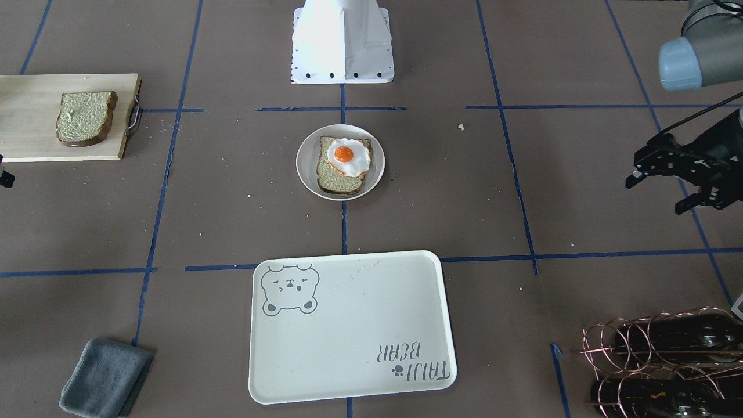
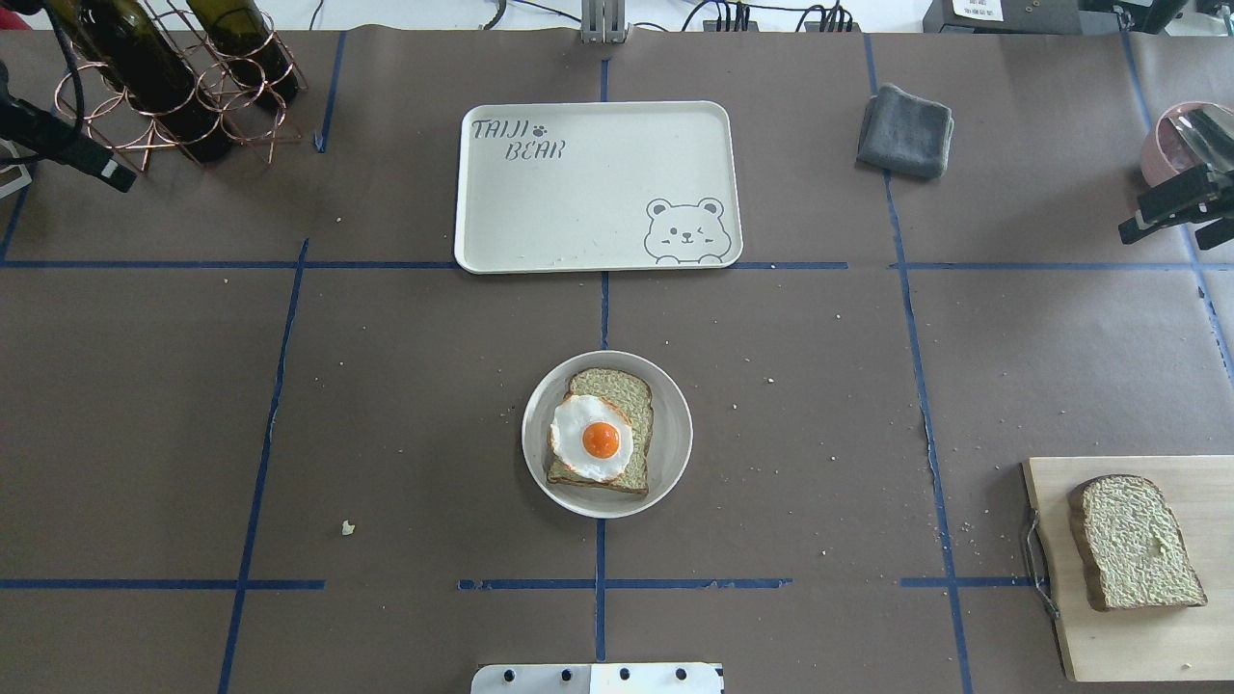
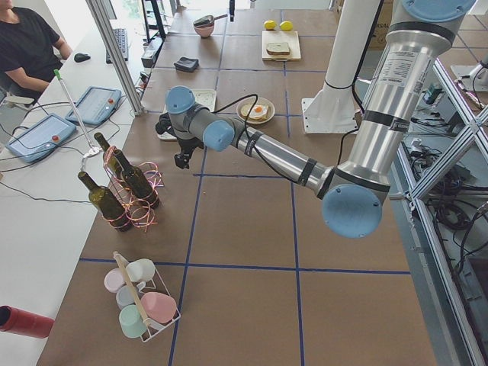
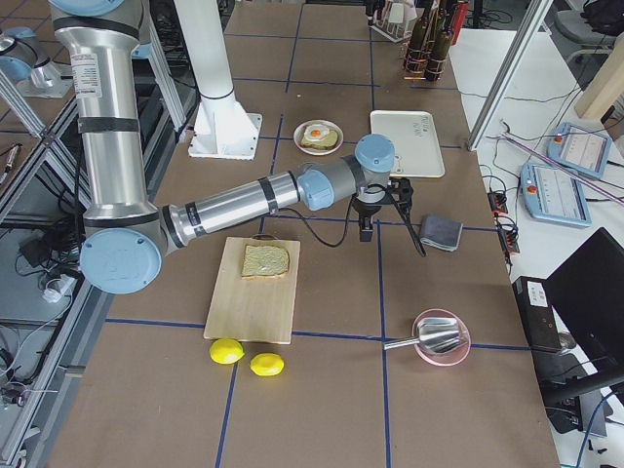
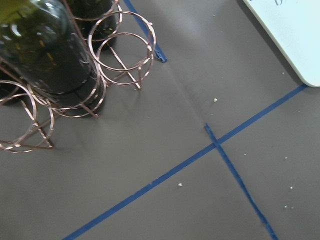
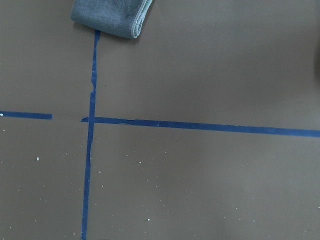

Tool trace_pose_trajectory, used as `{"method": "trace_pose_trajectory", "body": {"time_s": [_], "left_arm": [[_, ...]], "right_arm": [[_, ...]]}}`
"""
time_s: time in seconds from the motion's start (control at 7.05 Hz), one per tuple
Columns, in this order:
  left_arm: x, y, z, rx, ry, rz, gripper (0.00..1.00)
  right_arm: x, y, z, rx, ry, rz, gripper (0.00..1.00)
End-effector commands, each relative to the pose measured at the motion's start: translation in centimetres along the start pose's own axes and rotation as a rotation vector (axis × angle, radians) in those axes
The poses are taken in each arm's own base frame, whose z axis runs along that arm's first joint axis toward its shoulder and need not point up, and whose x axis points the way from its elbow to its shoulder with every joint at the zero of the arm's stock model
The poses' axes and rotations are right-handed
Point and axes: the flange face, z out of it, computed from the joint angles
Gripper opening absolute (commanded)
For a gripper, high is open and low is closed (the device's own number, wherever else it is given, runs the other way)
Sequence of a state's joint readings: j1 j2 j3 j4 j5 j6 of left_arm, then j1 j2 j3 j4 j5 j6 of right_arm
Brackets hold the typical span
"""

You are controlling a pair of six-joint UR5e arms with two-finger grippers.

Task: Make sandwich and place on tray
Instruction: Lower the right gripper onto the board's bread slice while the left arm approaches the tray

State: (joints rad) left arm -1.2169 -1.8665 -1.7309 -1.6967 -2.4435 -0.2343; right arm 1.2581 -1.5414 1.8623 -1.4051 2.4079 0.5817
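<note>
The sandwich was about half built. One bread slice (image 2: 631,393) lay on the round white plate (image 2: 675,463) with the fried egg (image 2: 593,439) on top of it, a little off centre. The plate stood apart from the tray (image 2: 578,202), on the robot's side of it and roughly in line with its middle. The second slice (image 2: 1138,540) lay alone on the wooden cutting board (image 2: 1060,617), well apart from the tray, toward the robot's right and closer to the robot. The tray carried nothing. By that layout, the top slice had yet to go on the egg, and the finished stack had yet to go onto the tray.

Neither arm was at work on the food. The left gripper (image 1: 655,196) hung well off the tray's left end, near the wine rack (image 2: 164,87), with its jaws spread and nothing between them. The right gripper (image 2: 1162,237) hung off the tray's right end, beyond the grey cloth (image 2: 906,130), and it too looked parted and empty.

The table (image 2: 386,386) was covered in brown paper, marked into squares with blue tape and speckled with pale crumbs. On the side of the tray away from the robot ran a white desk, where a seated person (image 3: 30,46) and two tablet-like control units showed in the left side view. Two lemons (image 4: 244,358) lay past the cutting board, further still from the tray.
</note>
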Motion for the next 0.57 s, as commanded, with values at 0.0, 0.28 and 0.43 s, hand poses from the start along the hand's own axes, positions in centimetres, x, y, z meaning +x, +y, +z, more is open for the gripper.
{"method": "trace_pose_trajectory", "body": {"time_s": [0.0, 0.28, 0.43], "left_arm": [[4.9, -1.0, 2.4, 0.022, 0.053, -0.161, 1.00], [9.4, -0.5, 5.7, 0.022, 0.103, -0.249, 1.00], [12.0, -0.2, 7.2, 0.042, 0.112, -0.281, 1.00]], "right_arm": [[2.7, 6.8, 2.7, 0.032, -0.030, 0.065, 1.00], [4.8, 12.7, 3.2, -0.025, 0.005, 0.090, 0.99], [5.3, 15.9, 5.2, -0.007, 0.029, 0.093, 0.99]]}}
